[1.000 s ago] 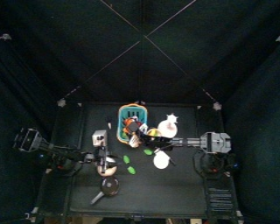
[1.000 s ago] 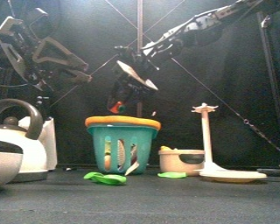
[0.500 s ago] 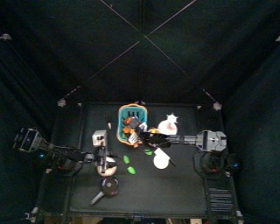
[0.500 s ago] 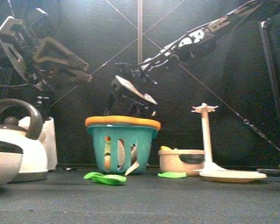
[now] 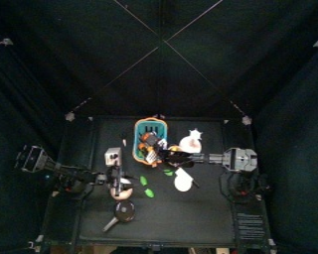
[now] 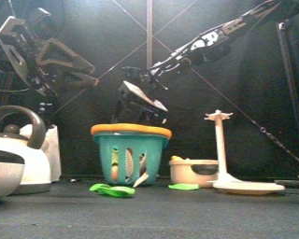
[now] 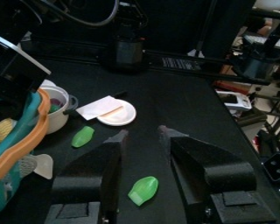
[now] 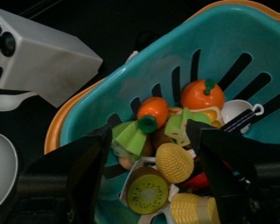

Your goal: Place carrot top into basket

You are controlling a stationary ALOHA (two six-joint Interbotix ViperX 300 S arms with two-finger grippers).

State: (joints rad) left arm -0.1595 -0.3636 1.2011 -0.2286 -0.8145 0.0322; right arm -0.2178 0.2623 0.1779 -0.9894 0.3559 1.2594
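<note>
Your right gripper [image 8: 140, 188] hangs wide open and empty over the teal, orange-rimmed basket [image 6: 130, 154]; an orange carrot top [image 8: 154, 110] lies inside. Your left gripper [image 7: 140, 144] is open, empty.

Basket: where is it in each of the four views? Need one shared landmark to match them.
Top: basket, table's far middle, under the right gripper.
Front: basket, centre-left, below that gripper.
Left wrist: teal wall at the edge.
Right wrist: fills the frame, toy food inside.
Landmark: its orange rim.
</note>
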